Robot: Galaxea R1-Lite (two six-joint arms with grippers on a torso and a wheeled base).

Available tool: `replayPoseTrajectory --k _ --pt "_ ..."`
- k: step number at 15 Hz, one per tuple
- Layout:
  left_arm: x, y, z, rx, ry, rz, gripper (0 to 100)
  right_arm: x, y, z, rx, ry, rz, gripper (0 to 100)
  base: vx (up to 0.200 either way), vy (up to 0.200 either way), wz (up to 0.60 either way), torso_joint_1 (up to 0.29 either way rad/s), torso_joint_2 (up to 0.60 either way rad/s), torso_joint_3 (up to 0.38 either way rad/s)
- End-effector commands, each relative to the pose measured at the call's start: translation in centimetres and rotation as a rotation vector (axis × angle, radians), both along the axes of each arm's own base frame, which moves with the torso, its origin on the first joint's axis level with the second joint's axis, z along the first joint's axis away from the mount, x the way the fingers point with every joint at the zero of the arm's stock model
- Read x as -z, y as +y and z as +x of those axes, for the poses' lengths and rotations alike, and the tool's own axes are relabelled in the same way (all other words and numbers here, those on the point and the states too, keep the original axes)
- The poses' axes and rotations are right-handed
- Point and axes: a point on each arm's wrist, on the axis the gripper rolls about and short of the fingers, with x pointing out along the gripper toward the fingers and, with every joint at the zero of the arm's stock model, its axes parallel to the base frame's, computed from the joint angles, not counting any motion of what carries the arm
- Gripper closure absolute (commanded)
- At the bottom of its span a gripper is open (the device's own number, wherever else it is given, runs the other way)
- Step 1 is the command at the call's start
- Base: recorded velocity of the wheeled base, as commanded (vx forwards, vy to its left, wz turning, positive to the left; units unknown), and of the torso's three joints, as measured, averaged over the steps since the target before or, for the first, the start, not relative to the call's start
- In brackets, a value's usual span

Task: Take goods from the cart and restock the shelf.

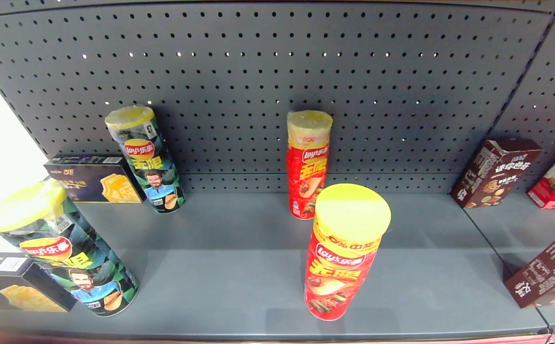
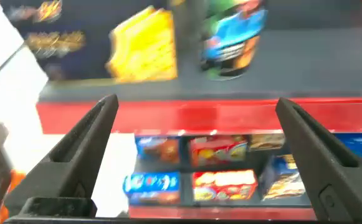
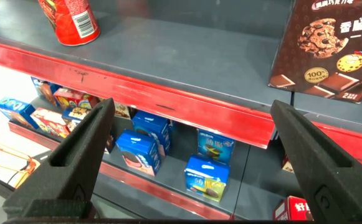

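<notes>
Hanging before the shelf (image 1: pixel 239 267), left gripper (image 2: pixel 196 104) and right gripper (image 3: pixel 193 107) have jaws spread apart

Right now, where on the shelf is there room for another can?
Widest bare shelf lies between front green can and front red can. Another patch: that can to the front brown box. Crowded by the front black box.

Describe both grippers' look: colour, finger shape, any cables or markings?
Left gripper and right gripper look alike: each has two matte black fingers, long flat-sided wedges tapering toward blunt tips. No cables or markings visible on them.
</notes>
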Motion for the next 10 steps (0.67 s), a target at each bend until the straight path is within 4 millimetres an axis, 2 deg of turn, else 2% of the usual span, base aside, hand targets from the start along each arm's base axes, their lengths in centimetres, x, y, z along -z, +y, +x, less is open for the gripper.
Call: replayPoseTrajectory --k 1,8,10 --pt "-0.01 -0.10 0.01 0.051 0.002 0.005 0 -0.05 0.00 0.00 -0.001 -0.001 0.000 0 0.000 0.000 0.00 0.000 0.00 0.000" --pt "-0.01 -0.21 0.00 0.097 0.002 0.002 0 -0.03 0.00 0.00 -0.003 0.001 -0.001 0 0.000 0.000 0.00 0.000 0.00 0.000" --pt "-0.01 -0.21 0.00 0.097 0.002 0.002 0 -0.03 0.03 -0.01 0.073 0.004 0.006 0 0.000 0.000 0.00 0.000 0.00 0.000"
